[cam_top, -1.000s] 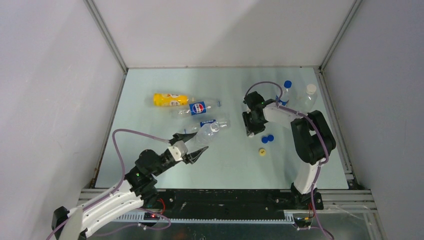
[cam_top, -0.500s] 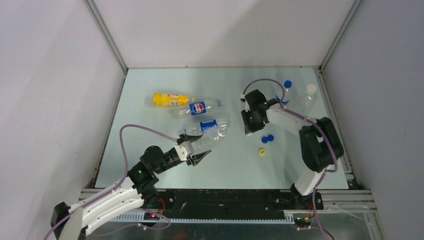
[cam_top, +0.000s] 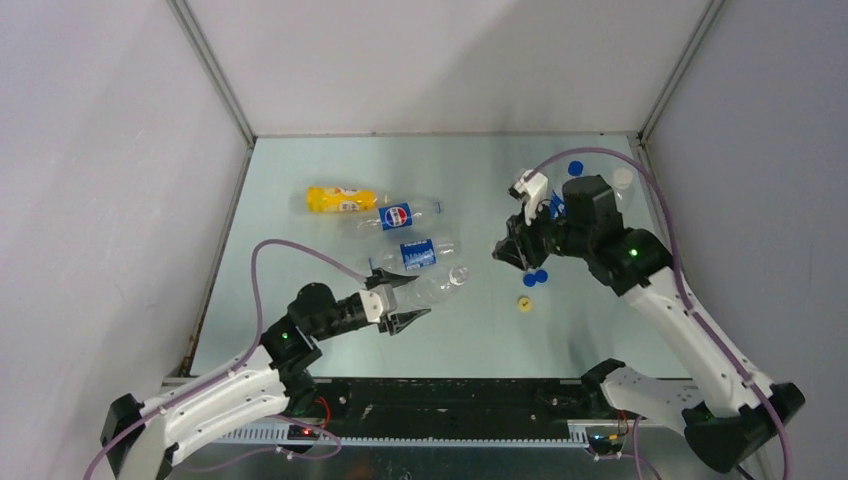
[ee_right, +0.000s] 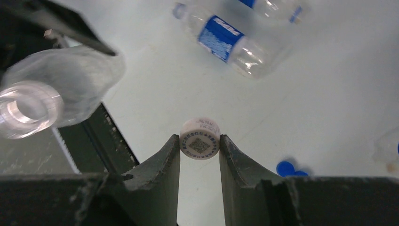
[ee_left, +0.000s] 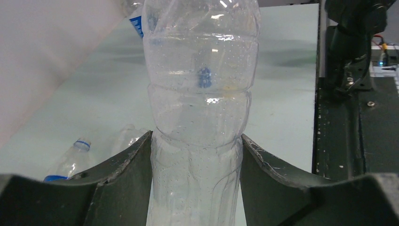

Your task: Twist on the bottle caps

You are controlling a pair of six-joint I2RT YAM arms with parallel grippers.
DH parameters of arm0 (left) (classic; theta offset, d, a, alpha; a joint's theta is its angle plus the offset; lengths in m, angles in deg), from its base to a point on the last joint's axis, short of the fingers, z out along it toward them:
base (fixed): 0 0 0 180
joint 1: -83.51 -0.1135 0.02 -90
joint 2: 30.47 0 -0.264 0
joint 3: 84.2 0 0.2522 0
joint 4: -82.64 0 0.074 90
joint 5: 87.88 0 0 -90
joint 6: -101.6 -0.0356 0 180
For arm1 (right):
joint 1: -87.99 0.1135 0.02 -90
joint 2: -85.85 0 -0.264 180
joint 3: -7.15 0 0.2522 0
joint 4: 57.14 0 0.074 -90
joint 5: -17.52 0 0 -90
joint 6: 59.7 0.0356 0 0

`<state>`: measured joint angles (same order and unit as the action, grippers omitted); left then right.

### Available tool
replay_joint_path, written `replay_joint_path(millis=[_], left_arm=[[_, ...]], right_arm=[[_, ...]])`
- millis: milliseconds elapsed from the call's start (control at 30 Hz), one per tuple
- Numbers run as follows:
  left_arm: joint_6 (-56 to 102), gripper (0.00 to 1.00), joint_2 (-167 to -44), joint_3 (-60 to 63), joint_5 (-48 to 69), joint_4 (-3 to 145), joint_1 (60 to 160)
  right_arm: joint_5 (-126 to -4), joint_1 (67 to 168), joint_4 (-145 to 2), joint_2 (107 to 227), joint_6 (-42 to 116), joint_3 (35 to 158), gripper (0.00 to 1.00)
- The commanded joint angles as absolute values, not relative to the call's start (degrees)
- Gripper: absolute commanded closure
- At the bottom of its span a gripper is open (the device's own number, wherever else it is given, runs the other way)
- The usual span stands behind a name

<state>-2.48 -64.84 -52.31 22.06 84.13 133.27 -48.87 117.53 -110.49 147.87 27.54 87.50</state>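
Seemingly light and easily dented, the clear unlabelled bottle (ee_left: 200, 84) sits gripped between the left fingers (ee_left: 124, 174), while the right fingers (ee_right: 164, 165) pinch the stiff white cap (ee_right: 200, 139) by its sides.

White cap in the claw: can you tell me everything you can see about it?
The white cap is small and round, and it looks like plastic. Its flat face points at the right wrist camera and has a printed square code on it, with tiny writing too small to read. The right claw pinches it by its sides between two dark fingers. It is held up off the pale table, touches only those fingers, and is not on any bottle.
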Motion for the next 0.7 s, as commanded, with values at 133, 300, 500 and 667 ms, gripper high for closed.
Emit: replay_joint_path(millis=[133,300,500,667], left_arm=[[-3.04,1.0,-69.41,-46.34,31.98,82.56,133.34],[-2.34,1.0,-70.72,-45.39,33.39,82.44,133.36],[-2.8,1.0,-71.81,-43.81,34.13,80.14,133.4],[-2.89,1.0,-71.87,-43.27,34.42,78.81,133.34]], right_arm=[[-30.93,118.36,-114.33,139.77,15.37,90.3,1.0],[-29.41,121.4,-114.58,136.32,10.04,90.26,1.0],[-30.58,124.85,-113.82,134.91,7.64,90.36,1.0],[-33.11,128.14,-114.31,135.73,5.86,90.31,1.0]])
